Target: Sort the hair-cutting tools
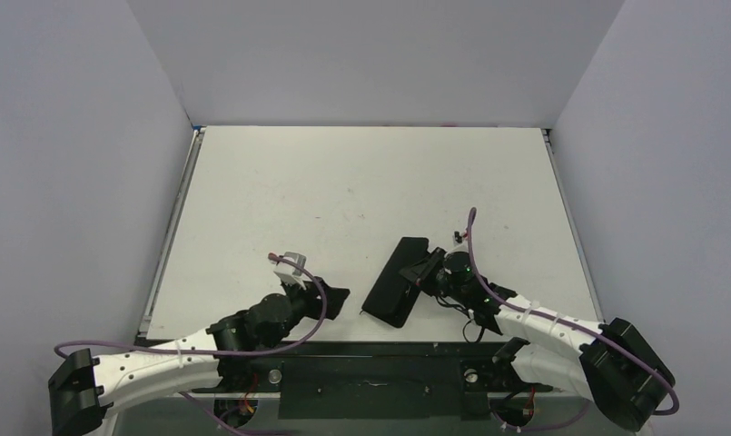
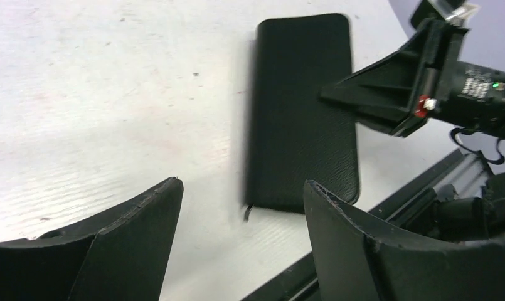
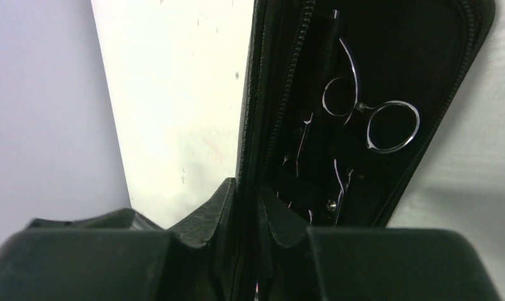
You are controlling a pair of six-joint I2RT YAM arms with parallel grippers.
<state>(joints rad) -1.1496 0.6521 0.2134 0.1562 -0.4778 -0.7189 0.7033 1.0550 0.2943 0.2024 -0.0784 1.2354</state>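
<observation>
The scissors [image 3: 361, 108] lie inside the black case [image 1: 396, 283], straight ahead of the right gripper [image 3: 249, 219]. Their long axis runs away from that hand. The 2 silver finger rings sit at the far end, side by side. The thin shanks come back toward the fingers to a small pivot screw just ahead of the fingertips. Whatever lies past the screw is lost in the dark.

The right gripper's 2 fingers are together on the case's cover [image 3: 246, 125], pinching its edge between them. The zip teeth [image 3: 295, 63] run along just beside the grip.

The left gripper [image 2: 240, 244] stands with its fingers wide apart and nothing between them. The case lies ahead of it on the table [image 1: 343, 182], not touching it.

Only the right wrist view looks into the case and shows the scissors. The left wrist view shows just the textured black outside of the case, its long side running away from the left fingers, and the right gripper reaching in over its right edge. From overhead the case is a dark slab lying slantwise. Its near end is toward the left gripper, and its far end angles off to the right past the right gripper. Nothing of its contents shows from there.
</observation>
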